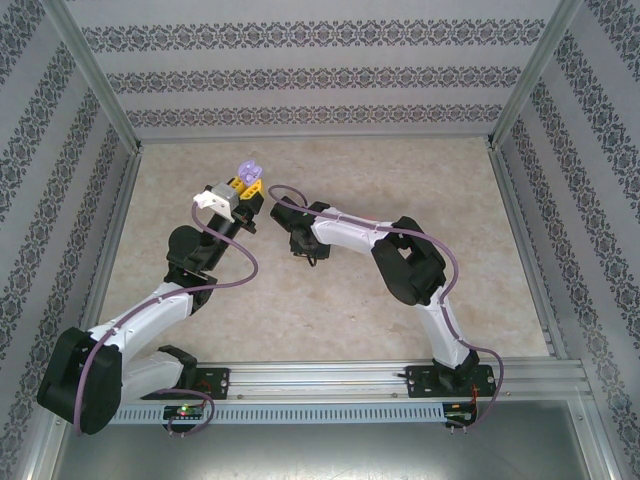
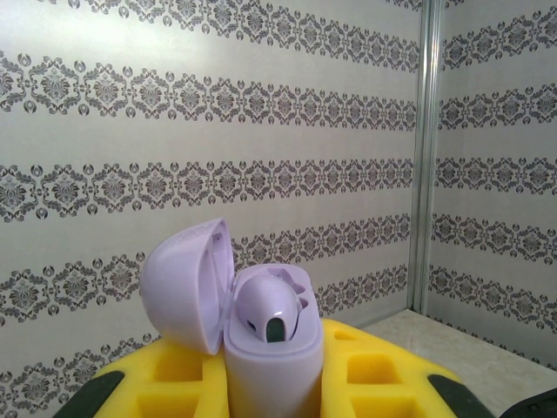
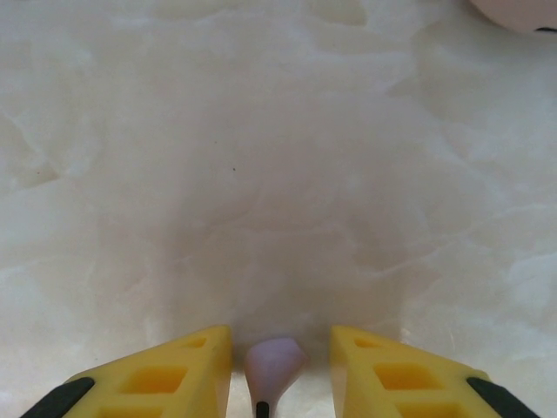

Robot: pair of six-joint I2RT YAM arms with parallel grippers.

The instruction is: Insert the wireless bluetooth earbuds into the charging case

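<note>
My left gripper (image 1: 243, 192) is raised above the table and shut on the purple charging case (image 2: 274, 370), which stands upright between its yellow fingers (image 2: 383, 374). The case's lid (image 2: 183, 287) is swung open to the left, and one purple earbud (image 2: 270, 309) sits in the case. The case (image 1: 248, 172) also shows from above. My right gripper (image 3: 280, 353) points down at the marble table, low over it. A second purple earbud (image 3: 274, 361) lies between its yellow fingers (image 3: 174, 379), with a gap on each side. The jaws are open.
A pale pink rounded thing (image 3: 522, 9) is cut off at the top right edge of the right wrist view. The beige marble table (image 1: 420, 180) is walled by patterned panels (image 1: 320, 80) on three sides, and both arms meet near its middle.
</note>
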